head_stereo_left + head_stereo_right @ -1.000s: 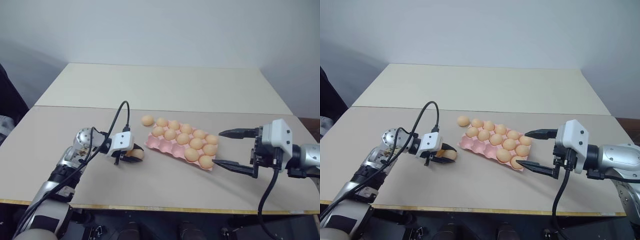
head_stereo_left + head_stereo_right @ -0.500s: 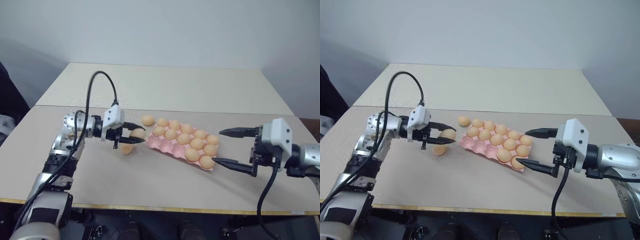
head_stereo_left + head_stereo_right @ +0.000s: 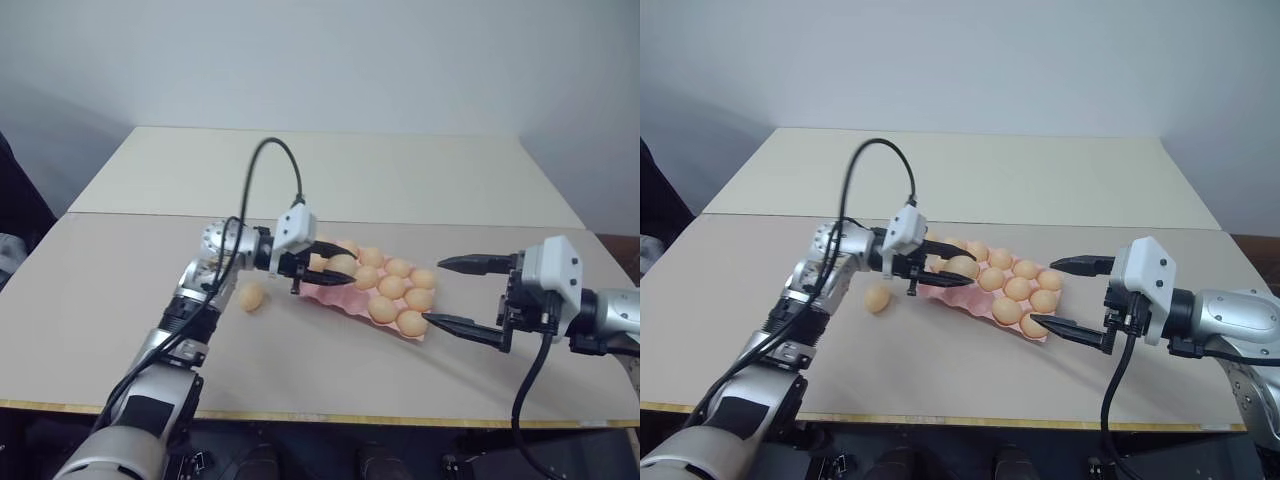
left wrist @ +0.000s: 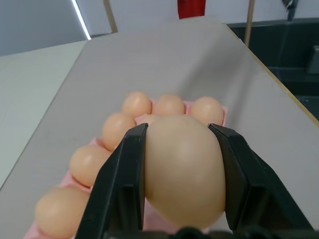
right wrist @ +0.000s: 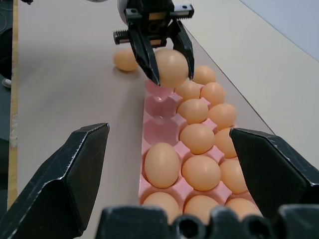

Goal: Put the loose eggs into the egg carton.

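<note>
Two tables butted together: near one (image 3: 90,300) grey-beige with a light wood edge strip along the front, far one (image 3: 330,175) paler cream, seam running straight across between them. Plain pale grey-white wall (image 3: 320,60) behind, no markings. Light is even and soft. Dark shape (image 3: 18,200) at the far left edge, can't tell what. Left wrist view: red object (image 4: 191,7) beyond the table end, two thin wooden uprights (image 4: 110,15), dark furniture (image 4: 289,45) at the side.

Beige table (image 3: 120,300) — pink egg carton (image 3: 335,295), two loose eggs (image 3: 251,296)
</note>
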`<state>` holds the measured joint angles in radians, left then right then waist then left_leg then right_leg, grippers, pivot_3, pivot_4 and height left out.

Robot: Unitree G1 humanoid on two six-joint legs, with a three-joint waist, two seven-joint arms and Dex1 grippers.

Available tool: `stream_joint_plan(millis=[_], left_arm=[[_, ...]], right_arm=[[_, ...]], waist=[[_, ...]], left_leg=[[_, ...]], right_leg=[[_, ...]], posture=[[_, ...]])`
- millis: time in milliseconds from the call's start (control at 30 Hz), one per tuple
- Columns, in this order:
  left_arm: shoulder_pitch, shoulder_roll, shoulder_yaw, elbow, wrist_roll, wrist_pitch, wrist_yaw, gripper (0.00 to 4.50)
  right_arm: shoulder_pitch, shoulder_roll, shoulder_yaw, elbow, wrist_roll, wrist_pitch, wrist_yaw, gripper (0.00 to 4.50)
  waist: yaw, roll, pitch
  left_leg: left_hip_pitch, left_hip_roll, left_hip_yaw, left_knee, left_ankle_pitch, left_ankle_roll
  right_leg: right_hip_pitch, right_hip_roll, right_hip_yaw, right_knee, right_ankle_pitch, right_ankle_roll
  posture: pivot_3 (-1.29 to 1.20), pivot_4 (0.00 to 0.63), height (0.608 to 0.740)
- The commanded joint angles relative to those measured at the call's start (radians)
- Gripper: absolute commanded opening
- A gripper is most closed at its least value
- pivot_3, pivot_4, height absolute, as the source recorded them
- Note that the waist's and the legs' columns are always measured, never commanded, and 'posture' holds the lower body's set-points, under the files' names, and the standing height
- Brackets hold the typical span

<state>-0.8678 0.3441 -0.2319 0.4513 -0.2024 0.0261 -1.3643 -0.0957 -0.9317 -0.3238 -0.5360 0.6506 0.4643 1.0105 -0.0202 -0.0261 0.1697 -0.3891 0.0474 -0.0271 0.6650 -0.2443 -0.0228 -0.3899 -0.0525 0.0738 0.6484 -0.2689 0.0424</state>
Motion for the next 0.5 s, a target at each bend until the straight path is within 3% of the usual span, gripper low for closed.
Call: stream_joint_plan(millis=[33, 200, 233, 467, 500], left_arm=[[-0.036, -0.028, -0.034, 0.039, 0.05, -0.045, 0.023, 1.67], [-0.038, -0.062, -0.056, 0.073, 0.092, -0.058, 0.049, 1.67], [-0.036, -0.069, -0.056, 0.075, 0.092, -0.057, 0.051, 2.33], [-0.03, -0.087, -0.057, 0.085, 0.112, -0.066, 0.077, 4.48], [-0.028, -0.084, -0.055, 0.082, 0.111, -0.067, 0.075, 4.48]], right_arm=[[0.014, 0.0, -0.04, -0.044, 0.013, -0.006, -0.016, 4.5], [0.036, 0.0, -0.052, -0.06, 0.019, -0.004, -0.03, 4.5], [0.039, 0.001, -0.052, -0.062, 0.02, -0.004, -0.033, 4.5], [0.039, 0.008, -0.041, -0.067, 0.017, -0.006, -0.047, 4.5], [0.038, 0.009, -0.04, -0.067, 0.017, -0.006, -0.047, 4.5]], waist=[[0.004, 0.0, 0.0], [0.006, 0.0, 0.0], [0.006, 0.0, 0.0], [0.005, 0.0, 0.0], [0.005, 0.0, 0.0]], left_leg=[[0.0, 0.0, 0.0, 0.0, 0.0, 0.0], [-0.001, -0.001, 0.0, 0.0, 0.0, 0.0], [-0.001, -0.001, 0.0, 0.0, 0.0, 0.0], [-0.001, -0.001, 0.0, 0.0, 0.0, 0.0], [-0.001, -0.001, 0.0, 0.0, 0.0, 0.0]], right_leg=[[0.0, 0.0, 0.0, 0.0, 0.0, 0.0], [0.0, 0.0, 0.0, -0.001, 0.0, 0.0], [0.0, -0.001, 0.0, -0.001, 0.0, 0.0], [0.0, -0.001, 0.0, 0.0, 0.0, 0.001], [0.0, -0.001, 0.0, 0.0, 0.0, 0.001]], posture=[[0.0, 0.15, 0.74], [0.0, 0.15, 0.74], [0.0, 0.15, 0.74], [0.0, 0.15, 0.74], [0.0, 0.15, 0.74]])
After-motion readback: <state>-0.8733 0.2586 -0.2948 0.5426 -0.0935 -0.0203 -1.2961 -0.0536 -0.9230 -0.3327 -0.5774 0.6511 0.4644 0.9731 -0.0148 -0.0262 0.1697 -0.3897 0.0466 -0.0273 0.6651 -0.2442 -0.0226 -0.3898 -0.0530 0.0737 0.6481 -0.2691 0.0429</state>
